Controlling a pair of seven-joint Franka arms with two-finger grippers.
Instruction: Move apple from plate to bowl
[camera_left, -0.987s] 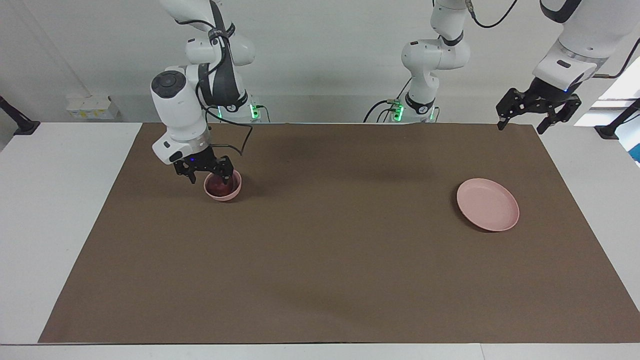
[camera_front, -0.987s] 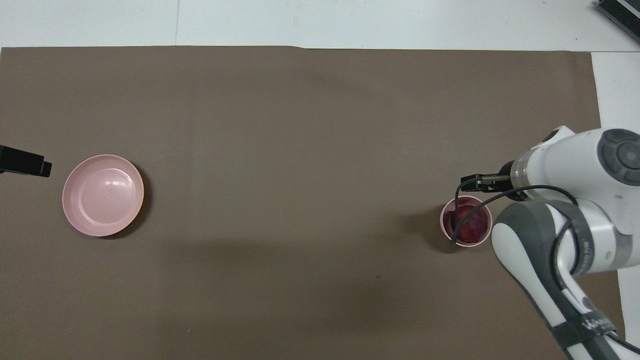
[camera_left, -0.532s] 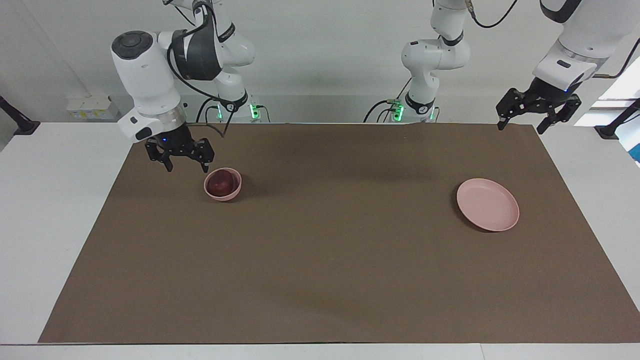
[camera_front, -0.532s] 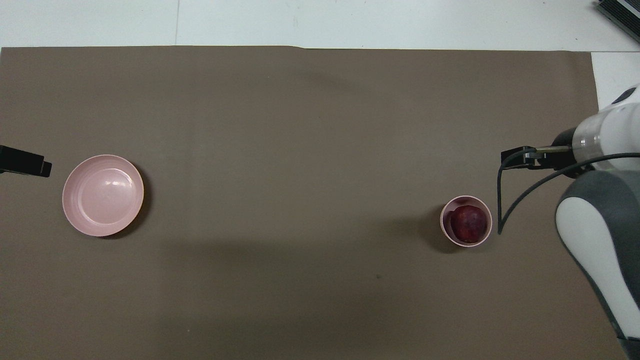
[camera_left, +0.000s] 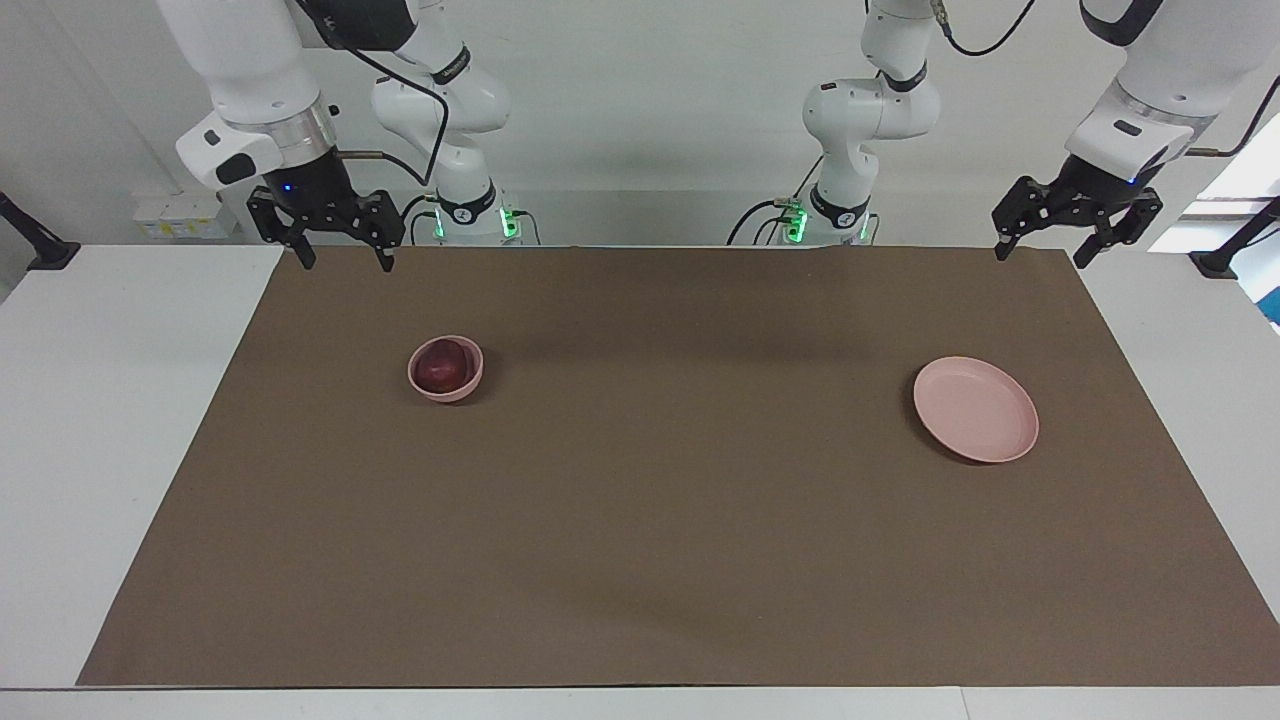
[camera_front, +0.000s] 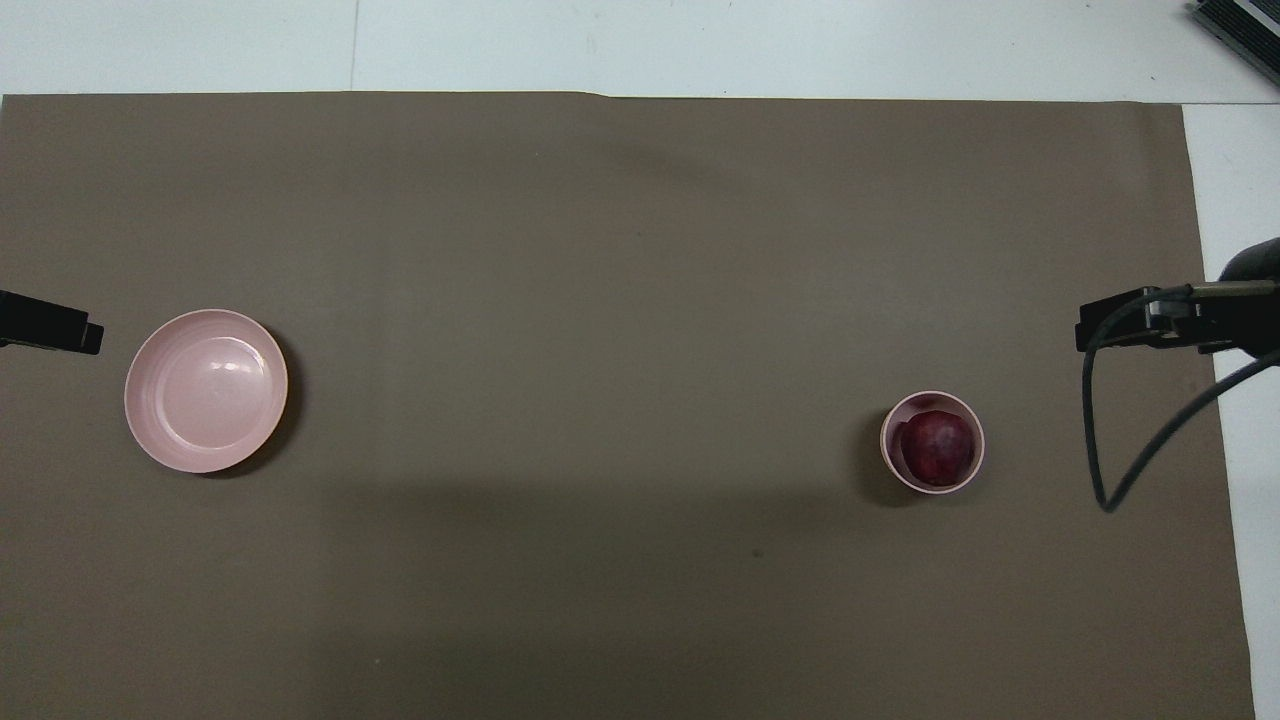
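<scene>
The dark red apple (camera_left: 443, 366) lies in the small pink bowl (camera_left: 449, 392) toward the right arm's end of the table; both also show in the overhead view, the apple (camera_front: 940, 447) inside the bowl (camera_front: 932, 397). The flat pink plate (camera_left: 975, 410) is bare toward the left arm's end, also in the overhead view (camera_front: 205, 390). My right gripper (camera_left: 344, 263) is open and holds nothing, raised high over the mat, near the bowl. My left gripper (camera_left: 1040, 258) is open, holds nothing and waits raised high over the mat near the plate.
A brown mat (camera_left: 640, 520) covers most of the white table (camera_left: 110, 420). In the overhead view only the tip of the right gripper (camera_front: 1110, 325), with its dangling cable, and the tip of the left gripper (camera_front: 50, 332) show at the sides.
My right gripper has risen from just above the bowl, almost straight up. The apple stays in the bowl. The left arm has not moved.
</scene>
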